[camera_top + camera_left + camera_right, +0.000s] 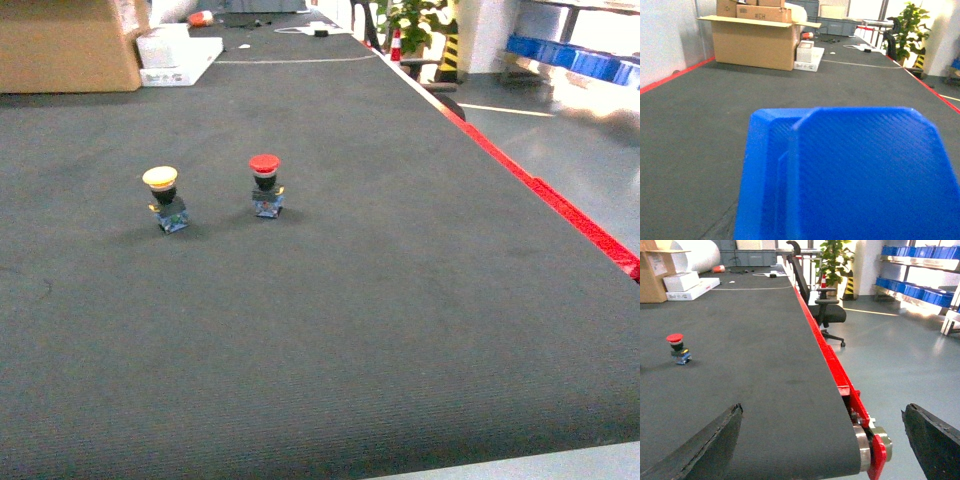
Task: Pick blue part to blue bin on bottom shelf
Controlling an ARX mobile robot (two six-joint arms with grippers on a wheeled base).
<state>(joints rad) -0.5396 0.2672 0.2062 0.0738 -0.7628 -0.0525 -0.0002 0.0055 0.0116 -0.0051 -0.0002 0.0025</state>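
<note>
Head view: neither arm nor gripper is seen.
Right gripper (pixel 822 440): its two dark fingers are spread wide apart at the lower corners of the right wrist view; nothing is held between them.
Right fingers (pixel 705 445): they are pointed forward and slightly down, tips apart and in contact with nothing.
Left gripper: its fingers are not seen in the left wrist view, so its state cannot be told.
Wrists and arms: none is shown in any view.
</note>
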